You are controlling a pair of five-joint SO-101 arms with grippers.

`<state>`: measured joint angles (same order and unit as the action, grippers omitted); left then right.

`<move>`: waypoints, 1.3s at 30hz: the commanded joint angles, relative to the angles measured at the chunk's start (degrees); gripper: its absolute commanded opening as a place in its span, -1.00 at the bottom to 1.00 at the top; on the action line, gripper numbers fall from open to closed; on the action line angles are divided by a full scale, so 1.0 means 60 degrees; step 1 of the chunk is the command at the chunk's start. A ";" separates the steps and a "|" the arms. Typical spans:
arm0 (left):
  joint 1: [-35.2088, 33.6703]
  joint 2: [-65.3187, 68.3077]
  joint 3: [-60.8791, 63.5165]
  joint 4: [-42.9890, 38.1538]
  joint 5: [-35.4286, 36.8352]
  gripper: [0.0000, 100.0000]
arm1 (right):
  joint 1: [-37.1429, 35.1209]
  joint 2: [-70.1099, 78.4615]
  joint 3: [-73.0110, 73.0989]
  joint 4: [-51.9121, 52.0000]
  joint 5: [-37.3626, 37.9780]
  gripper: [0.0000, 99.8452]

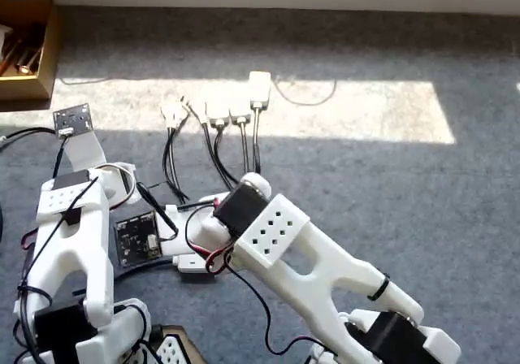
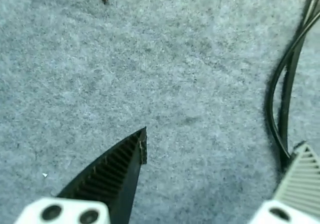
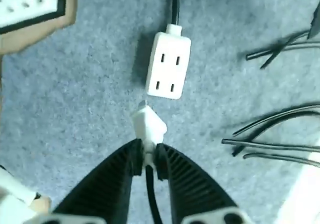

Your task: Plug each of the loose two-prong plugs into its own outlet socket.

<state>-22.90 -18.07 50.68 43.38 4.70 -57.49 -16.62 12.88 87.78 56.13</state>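
two white arms sit on a grey carpet [image 1: 390, 185] in the high view, the left arm [image 1: 77, 234] near the edge and the right arm [image 1: 317, 258] stretched toward the middle. beyond them, in a patch of sunlight, lies a row of small white cord ends [image 1: 218, 108] with black cords [image 1: 219, 157] trailing back toward the arms. from here i cannot tell which ends are plugs and which are sockets. a wooden box [image 1: 28, 51] is cut off at the far corner. the arms' own bodies cover their tips.

the left wrist view has the left tool [image 2: 222, 139] spread wide over bare carpet, gripping nothing. one ribbed black finger [image 2: 120, 169] and one pale finger [image 2: 300, 179] stand well apart. two black cables [image 2: 280, 99] curve past just beside the pale finger, their ends cut off.

the right wrist view has the right tool [image 3: 148, 149] pinching a white plug [image 3: 149, 125] by its rear, where its black lead [image 3: 150, 184] comes out between the fingers. a bit of metal shows at the plug's front; the prongs cannot be counted. the plug points at a white socket [image 3: 168, 64], flat on the carpet with two pairs of slots facing up and a black cord at its far end. plug and socket are near but apart. more thin cables [image 3: 280, 134] lie to one side.
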 commanded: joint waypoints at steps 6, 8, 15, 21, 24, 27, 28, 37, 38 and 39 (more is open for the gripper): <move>0.0139 -0.0037 -0.0022 0.0000 -0.0088 -0.16 | -0.0549 0.0989 -0.1326 0.0403 0.1612 -0.99; 0.0154 -0.0037 -0.0022 0.0000 -0.0103 -0.16 | -0.0535 0.1575 -0.1341 0.0403 0.1377 -0.99; 0.0945 -0.0476 -0.0447 0.1128 -0.0996 -0.15 | 0.0330 0.0535 -0.0755 -0.1604 -0.3297 -0.99; 0.2425 -0.3260 0.0139 0.1451 -0.2081 -0.15 | 0.1429 -0.3084 0.3993 -0.5194 -0.4835 -0.99; 0.3348 -0.5282 0.0476 0.2388 -0.2696 -0.15 | 0.1810 -0.4476 0.6117 -0.6161 -0.5275 -0.99; 0.3890 -0.7421 0.0886 0.3429 -0.2901 -0.15 | 0.2015 -0.5136 0.6821 -0.6469 -0.5568 -0.99; 0.3934 -0.8095 0.1018 0.3722 -0.2901 -0.15 | 0.2029 -0.5209 0.6762 -0.6454 -0.5582 -0.99; 0.2630 -1.1275 0.2190 0.5289 -0.2930 -0.15 | 0.3128 -0.4945 0.6264 -0.6615 -0.5949 -0.99; 0.2527 -1.1289 0.2308 0.5260 -0.2930 -0.15 | 0.3245 -0.4945 0.6161 -0.6601 -0.6066 -0.99; 0.2484 -1.1245 0.2366 0.5070 -0.2930 -0.15 | 0.3392 -0.4945 0.6059 -0.6571 -0.6081 -0.99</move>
<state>-7.69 -78.64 62.73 74.68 -12.70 -57.32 -44.31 55.16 53.05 28.97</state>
